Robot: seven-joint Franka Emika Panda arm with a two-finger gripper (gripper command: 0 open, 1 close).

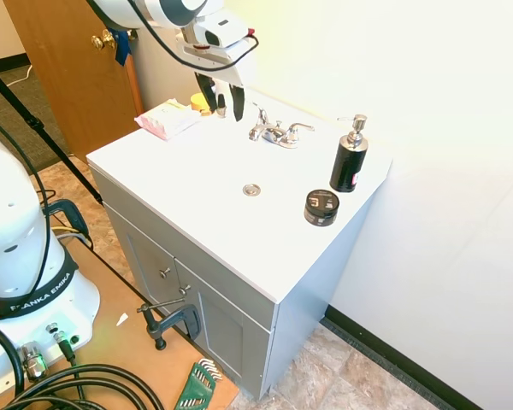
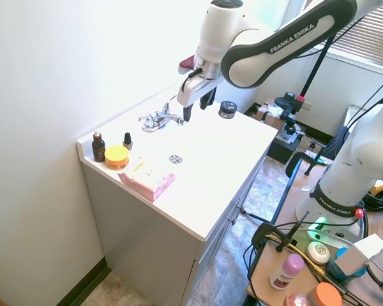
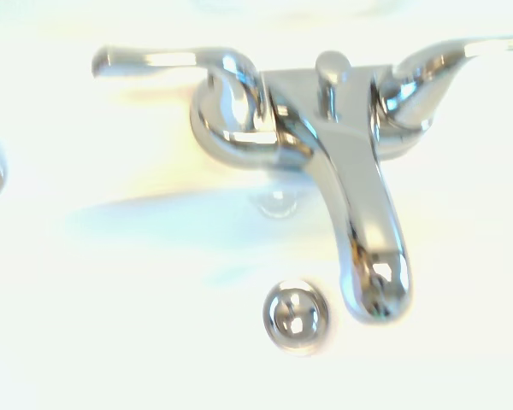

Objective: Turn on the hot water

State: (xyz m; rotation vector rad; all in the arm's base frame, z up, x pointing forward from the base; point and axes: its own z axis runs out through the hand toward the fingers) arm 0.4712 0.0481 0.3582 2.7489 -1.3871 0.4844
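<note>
The small chrome faucet (image 1: 274,132) (image 2: 159,119) stands at the back of the white sink top, and no water runs from its spout (image 3: 363,248). Up close in the wrist view, one slim lever (image 3: 167,60) and the other lever (image 3: 445,55) reach out to either side. My gripper (image 1: 222,108) (image 2: 199,109) hangs open and empty just above the sink. In the first exterior view it is slightly left of the faucet and close to its left lever. The fingers touch nothing.
The drain (image 1: 251,190) (image 3: 296,314) lies in front of the spout. A black pump bottle (image 1: 349,158) and a black round jar (image 1: 321,207) stand to the right. A pink box (image 1: 167,120), a yellow jar (image 2: 116,157) and two small dropper bottles (image 2: 98,146) are at the other end.
</note>
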